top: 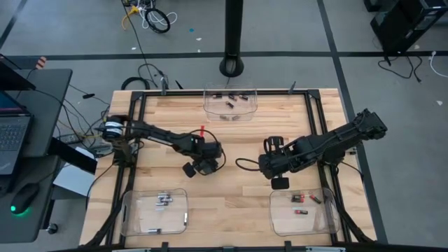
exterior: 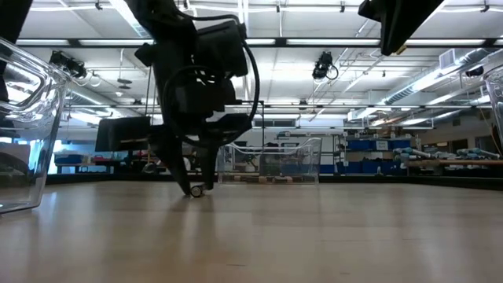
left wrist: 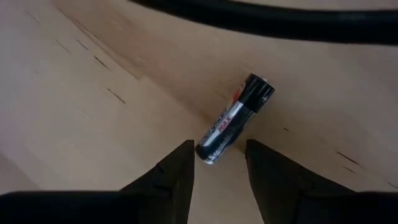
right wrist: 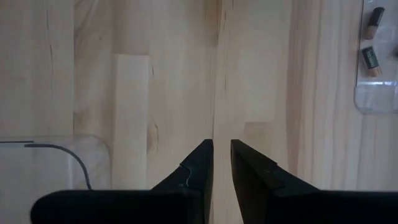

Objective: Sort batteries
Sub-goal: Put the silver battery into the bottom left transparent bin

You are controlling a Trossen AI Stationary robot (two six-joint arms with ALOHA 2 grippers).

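One black battery (left wrist: 231, 121) with a silvery end lies flat on the wooden table near its middle. My left gripper (left wrist: 219, 163) is open and points steeply down. Its fingertips stand on either side of the battery's nearer end, with a gap showing to each side. In the low view the gripper (exterior: 191, 182) is just above the table, with the battery (exterior: 197, 189) at its tips. In the high view the gripper (top: 199, 166) covers the battery. My right gripper (right wrist: 221, 155) hangs high over the table, right of the middle (top: 278, 182), its fingers narrowly open with nothing between them.
Three clear bins stand on the table. One at the far edge (top: 229, 101) holds dark batteries. One at the near left (top: 155, 210) holds silvery ones. One at the near right (top: 302, 210) holds black-and-red ones. A cable loops by the left gripper (left wrist: 267, 15).
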